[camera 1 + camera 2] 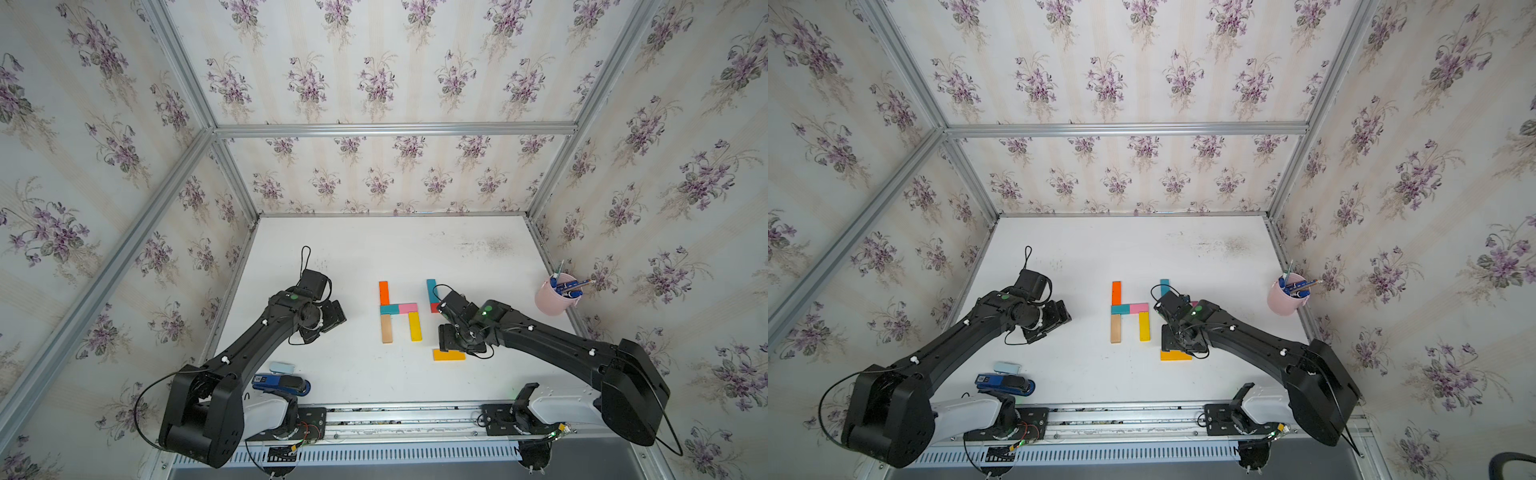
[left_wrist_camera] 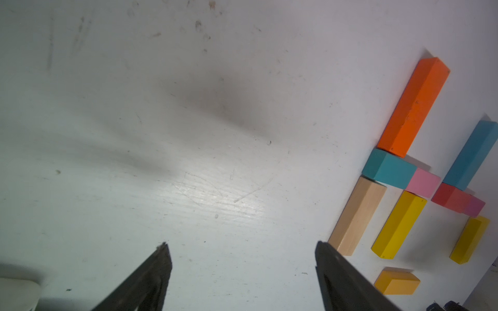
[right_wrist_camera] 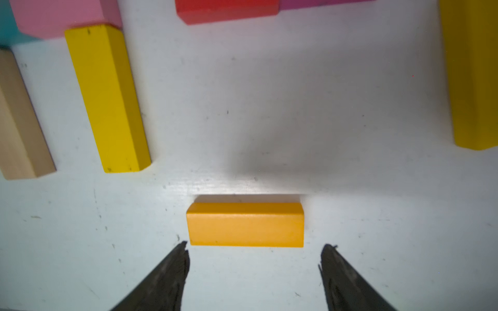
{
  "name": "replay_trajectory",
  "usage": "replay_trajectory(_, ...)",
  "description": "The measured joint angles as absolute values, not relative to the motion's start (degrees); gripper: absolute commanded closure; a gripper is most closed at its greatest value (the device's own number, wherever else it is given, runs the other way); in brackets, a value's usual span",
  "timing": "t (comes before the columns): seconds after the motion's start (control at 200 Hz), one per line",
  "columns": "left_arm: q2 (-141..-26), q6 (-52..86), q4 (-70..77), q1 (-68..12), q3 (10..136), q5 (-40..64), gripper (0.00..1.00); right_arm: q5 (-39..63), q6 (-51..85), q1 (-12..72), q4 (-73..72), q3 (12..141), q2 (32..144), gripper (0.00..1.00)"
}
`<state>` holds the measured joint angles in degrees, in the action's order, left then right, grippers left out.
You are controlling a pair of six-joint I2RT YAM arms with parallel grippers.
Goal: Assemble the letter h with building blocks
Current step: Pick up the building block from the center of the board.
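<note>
In both top views the letter h (image 1: 399,308) (image 1: 1129,308) lies flat near the middle of the white table (image 1: 374,257). Its stem is an orange block (image 1: 383,292), a short teal block (image 1: 389,309) and a wood block (image 1: 387,328) in line. A pink block (image 1: 408,308) carries the crossbar on, and a yellow block (image 1: 415,326) forms the leg, each touching its neighbour. Just right of it a long teal block (image 1: 432,290) shows beyond the right arm, which covers much of what lies there, and an amber block (image 1: 446,355) peeks out beneath the right gripper (image 1: 453,343). The left gripper (image 1: 332,318) hangs well left of the figure (from above, neither set of jaws can be read). A pale blue pad (image 1: 281,367) and a dark blue stapler (image 1: 282,383) lie at the near left, and a pink cup (image 1: 555,297) of pens stands by the right wall. The left wrist view shows the left gripper (image 2: 242,250) with jaws apart over bare table. It also shows what the arm hides from above: a red block (image 2: 450,198) and a magenta block (image 2: 475,207) end to end at the long teal block's foot, and a second yellow block (image 2: 470,239) close by the magenta end. The right wrist view shows the right gripper (image 3: 256,249) with jaws apart, the amber block (image 3: 245,224) lying crosswise just beyond the fingertips (image 3: 184,249), not clamped.
</note>
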<state>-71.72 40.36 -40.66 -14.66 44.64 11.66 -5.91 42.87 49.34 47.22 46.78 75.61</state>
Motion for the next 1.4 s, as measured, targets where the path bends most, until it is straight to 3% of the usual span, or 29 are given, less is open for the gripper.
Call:
replay_trajectory(0.145, -72.0, 40.4, -40.6, -14.7, 44.6, 11.6, 0.14, -9.5, 44.2, 55.8, 53.6, 48.1, 80.7, 0.17)
replay_trajectory(0.37, -72.4, 40.4, -40.6, -14.7, 44.6, 11.6, 0.14, -13.4, 45.4, 57.1, 56.0, 48.9, 85.3, 0.12)
replay_trajectory(0.714, -71.4, 40.1, -40.9, -14.7, 44.7, 11.3, 0.14, -11.8, 40.1, 48.0, 46.3, 49.9, 89.6, 0.13)
replay_trajectory(0.954, -71.4, 39.9, -40.9, -14.7, 44.7, 10.9, 0.14, -5.3, 36.8, 44.6, 39.5, 46.6, 88.2, 0.34)
replay_trajectory(1.129, -71.6, 40.0, -40.9, -14.7, 44.7, 10.9, 0.14, -2.7, 37.1, 44.6, 37.0, 42.3, 84.4, 0.36)
replay_trajectory(1.284, -72.1, 40.0, -40.9, -14.7, 44.7, 11.0, 0.14, -0.4, 38.0, 44.6, 37.8, 39.4, 80.2, 0.64)
replay_trajectory(1.399, -72.3, 40.0, -40.9, -14.7, 45.2, 11.1, 0.14, -0.5, 38.6, 44.6, 38.1, 40.2, 79.3, 0.73)
